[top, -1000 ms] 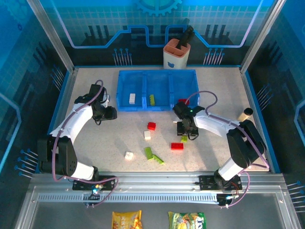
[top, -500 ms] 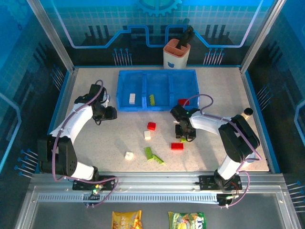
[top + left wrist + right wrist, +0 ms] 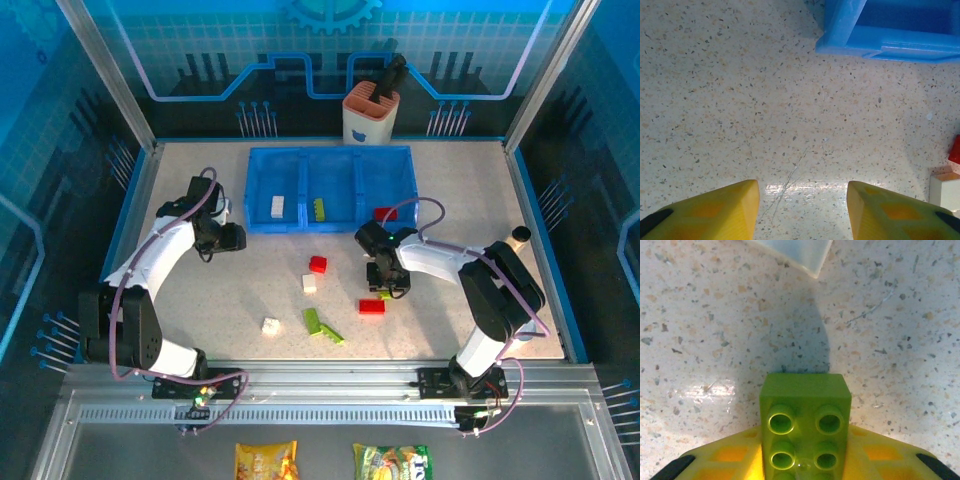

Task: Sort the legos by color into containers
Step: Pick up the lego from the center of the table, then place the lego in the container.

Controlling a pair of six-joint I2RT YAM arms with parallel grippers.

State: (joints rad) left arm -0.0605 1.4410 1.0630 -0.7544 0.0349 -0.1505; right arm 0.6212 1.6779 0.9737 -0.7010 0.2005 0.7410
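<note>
My right claw [image 3: 805, 445] is clamped on a lime green brick [image 3: 805, 395], a yellow finger against each side. The brick's near studs are cut off by the frame edge. A pale corner [image 3: 790, 255] pokes in at the top, and I cannot tell what it is. From above, this claw [image 3: 388, 283] sits in front of the blue tray [image 3: 330, 152], off its right compartment, with my wrist hiding most of the brick.

My left claw [image 3: 802, 200] has its fingers apart over bare table, just off the tray's [image 3: 880, 42] left front corner. A red sliver [image 3: 956, 150] and a white block [image 3: 945, 192] are clipped at the edge.

The tray holds a white brick [image 3: 277, 206] in its left compartment, a lime one [image 3: 319, 208] in the middle and a red one [image 3: 385, 213] on the right. More legos lie in front of it.
</note>
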